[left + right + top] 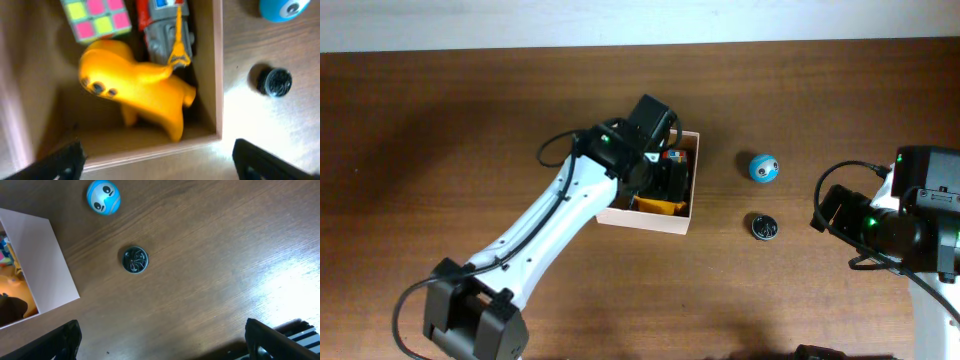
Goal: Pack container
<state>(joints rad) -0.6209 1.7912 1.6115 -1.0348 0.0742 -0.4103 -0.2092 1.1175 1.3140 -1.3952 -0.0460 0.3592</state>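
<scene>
The container [682,219] is a square white box with tan inside, at the table's middle. In the left wrist view it [218,75] holds a yellow toy animal [140,85], a colourful puzzle cube [97,17] and a grey and red toy robot [165,27]. My left gripper [157,165] is open and empty, just above the box's near wall; overhead it [665,180] hovers over the box. A blue ball with eyes [764,167] and a black round disc [764,227] lie on the table right of the box. My right gripper [162,342] is open and empty over bare wood.
The brown wooden table [440,150] runs to a pale wall at the far edge. The right arm's forearm and gripper are at the right edge. In the right wrist view the ball [103,197], the disc [135,259] and the box's white wall [42,265] show.
</scene>
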